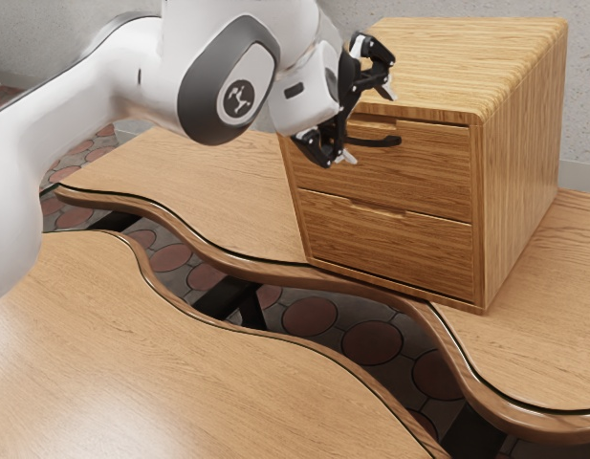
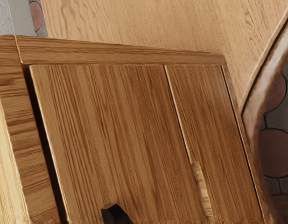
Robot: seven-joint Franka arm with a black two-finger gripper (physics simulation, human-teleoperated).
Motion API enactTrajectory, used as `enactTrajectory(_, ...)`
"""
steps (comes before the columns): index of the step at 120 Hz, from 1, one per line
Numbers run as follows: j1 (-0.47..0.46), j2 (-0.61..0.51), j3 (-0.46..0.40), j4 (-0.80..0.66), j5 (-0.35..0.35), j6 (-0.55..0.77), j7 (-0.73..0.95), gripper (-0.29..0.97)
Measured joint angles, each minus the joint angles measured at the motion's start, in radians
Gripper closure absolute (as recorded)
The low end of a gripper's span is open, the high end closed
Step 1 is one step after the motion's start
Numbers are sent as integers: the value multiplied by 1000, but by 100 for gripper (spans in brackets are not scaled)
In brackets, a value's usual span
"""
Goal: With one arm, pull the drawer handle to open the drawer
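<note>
Rigid wooden top drawer (image 1: 409,172) of the cabinet (image 1: 524,143) on the surface (image 1: 208,182), probably weighty yet smooth-sliding, best taken by the middle of its slim, hard black handle (image 1: 379,143), tool (image 1: 366,124) spread open beside it, gripping nothing.

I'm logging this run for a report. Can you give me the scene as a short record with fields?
gripper: open, fingers spread one above the other, at the top drawer
handle: black bar on the top drawer, beside the lower finger, not clamped
top drawer state: looks shut or barely moved
bottom drawer: shut, wooden grip
cabinet: wood, two drawers, stands on the table
</note>
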Motion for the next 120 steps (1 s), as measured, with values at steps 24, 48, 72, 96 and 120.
enactTrajectory(24,21,15,-7,-4,-2,8,32,0)
enactTrajectory(48,30,25,-8,-21,1,11,53,0)
enactTrajectory(72,29,6,-12,-43,4,11,68,0)
enactTrajectory(96,91,41,-16,-15,-25,15,77,0)
enactTrajectory(120,92,45,-19,-44,-33,15,84,0)
